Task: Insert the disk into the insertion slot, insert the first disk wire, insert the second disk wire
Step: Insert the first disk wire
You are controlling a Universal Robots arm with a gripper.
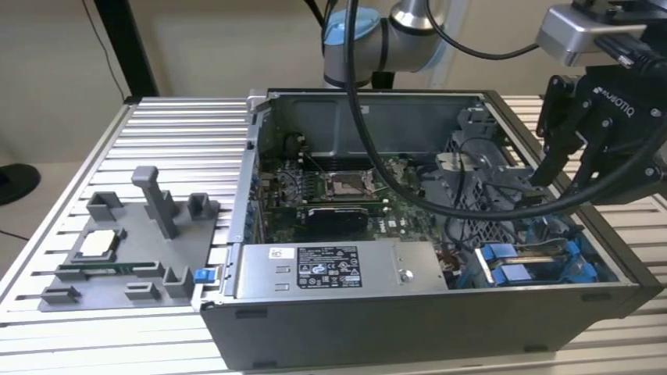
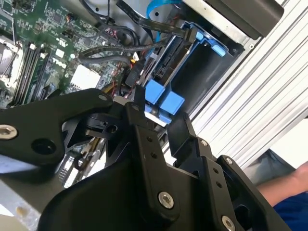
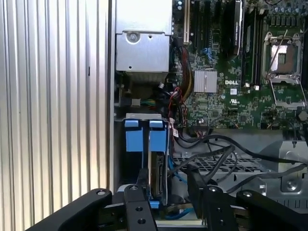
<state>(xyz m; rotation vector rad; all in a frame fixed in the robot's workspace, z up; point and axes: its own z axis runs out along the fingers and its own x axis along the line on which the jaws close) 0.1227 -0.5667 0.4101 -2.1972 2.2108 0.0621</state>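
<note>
Silver slatted table [image 1: 156,133] carries an open grey case [image 1: 417,328], its inside facing up in the exterior view. An arm [image 1: 365,47] comes in from twelve o'clock. A grey fixture [image 1: 125,250] with small parts sits on the table at nine o'clock. A labelled power box [image 1: 333,269] lies along the case's six o'clock edge, with the green board [image 1: 344,187] behind it. The black gripper [image 1: 568,176] hangs at three o'clock, above the case's right end. Its fingers [image 3: 143,185] are apart and clamp nothing. The slot [image 1: 583,262], grey metal with blue pieces, fills the case's four o'clock corner. In the first wrist view the disk [image 3: 158,173] stands on edge inside the slot, directly beyond the gap between the fingers. Black cables [image 3: 216,154] loop just beside it.
</note>
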